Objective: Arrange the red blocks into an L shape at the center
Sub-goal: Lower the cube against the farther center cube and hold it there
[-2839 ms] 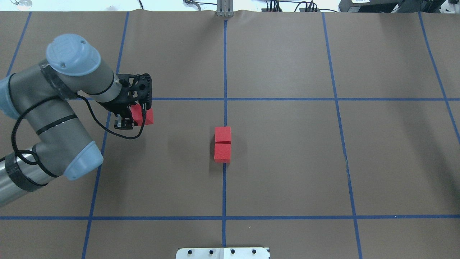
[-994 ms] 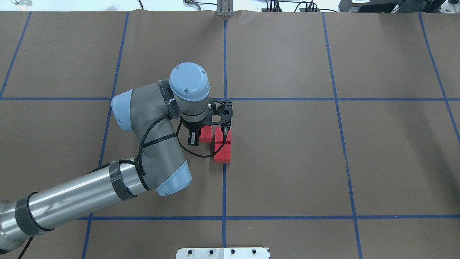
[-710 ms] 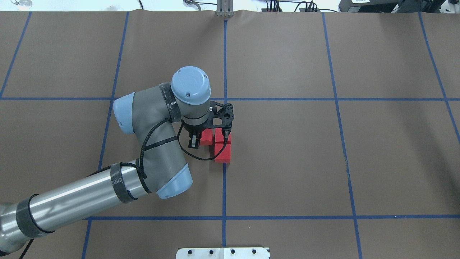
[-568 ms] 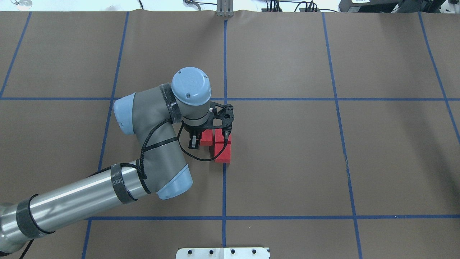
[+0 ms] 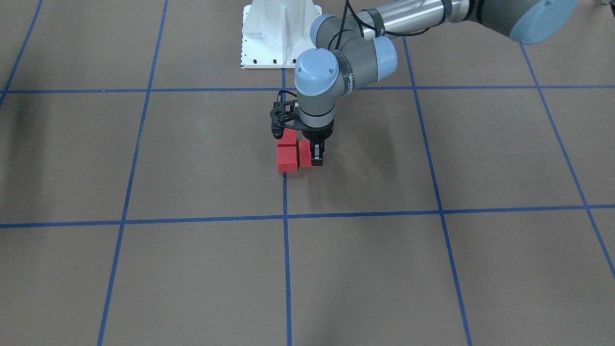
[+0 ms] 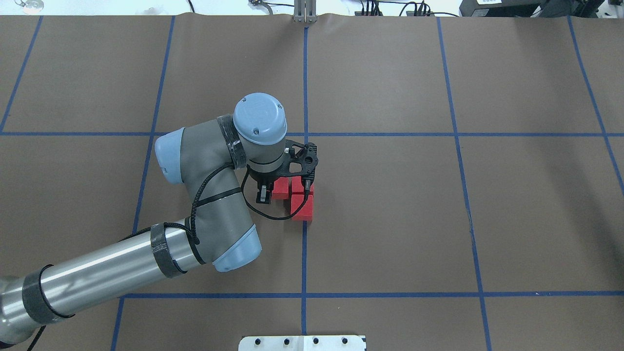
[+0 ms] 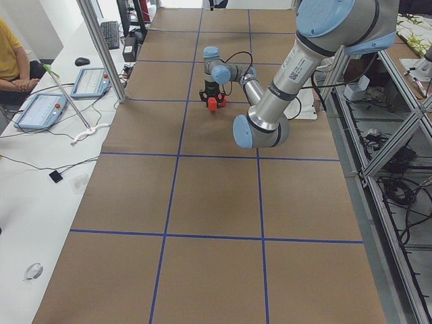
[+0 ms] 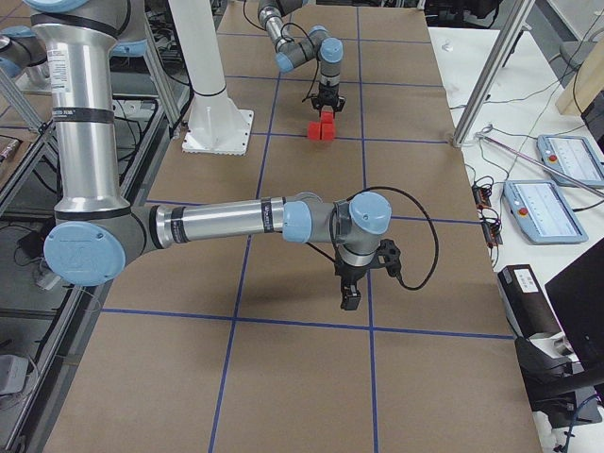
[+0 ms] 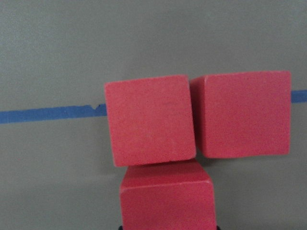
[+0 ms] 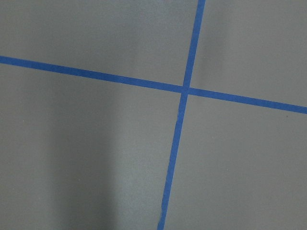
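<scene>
Three red blocks sit together at the center, over the blue tape line (image 6: 304, 243). Two of them (image 6: 302, 207) (image 6: 296, 185) lie in a row along the tape. The third block (image 6: 279, 188) is on the left side of the far one, so the three make an L. My left gripper (image 6: 280, 191) is shut on this third block (image 9: 165, 199), which fills the bottom of the left wrist view below the other two (image 9: 148, 120) (image 9: 242, 115). My right gripper (image 8: 351, 293) shows only in the exterior right view, low over bare floor, and it is open.
The white robot base plate (image 5: 278, 33) is at the table's robot edge. The right arm (image 8: 236, 222) stretches low across the table's right end. A seated person (image 7: 13, 61) and control tablets (image 7: 40, 108) are at a side bench. An aluminium post (image 8: 481, 75) stands by the table.
The left arm carried the third red block from the left grid square to the center, beside the far block of the pair. Over the last second it has hardly moved.
</scene>
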Controlling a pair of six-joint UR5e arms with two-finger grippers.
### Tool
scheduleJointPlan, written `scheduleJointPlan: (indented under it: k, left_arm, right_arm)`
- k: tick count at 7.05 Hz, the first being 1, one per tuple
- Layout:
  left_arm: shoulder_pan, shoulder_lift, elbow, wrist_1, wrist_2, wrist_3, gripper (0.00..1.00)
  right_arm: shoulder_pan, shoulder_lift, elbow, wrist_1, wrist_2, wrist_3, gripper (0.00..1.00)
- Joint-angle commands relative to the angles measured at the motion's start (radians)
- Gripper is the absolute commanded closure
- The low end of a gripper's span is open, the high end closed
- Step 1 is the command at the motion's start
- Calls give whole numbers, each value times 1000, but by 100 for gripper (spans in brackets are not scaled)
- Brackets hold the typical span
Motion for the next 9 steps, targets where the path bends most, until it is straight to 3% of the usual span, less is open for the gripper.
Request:
scheduleJointPlan:
  k: [1, 9]
  left_arm:
    - [5, 1, 2, 2, 0, -1, 79]
    - [11, -5, 21, -3, 0, -47, 76]
  right_arm:
    - [0, 0, 0, 0, 0, 0, 1]
    - [0, 0, 0, 0, 0, 0, 1]
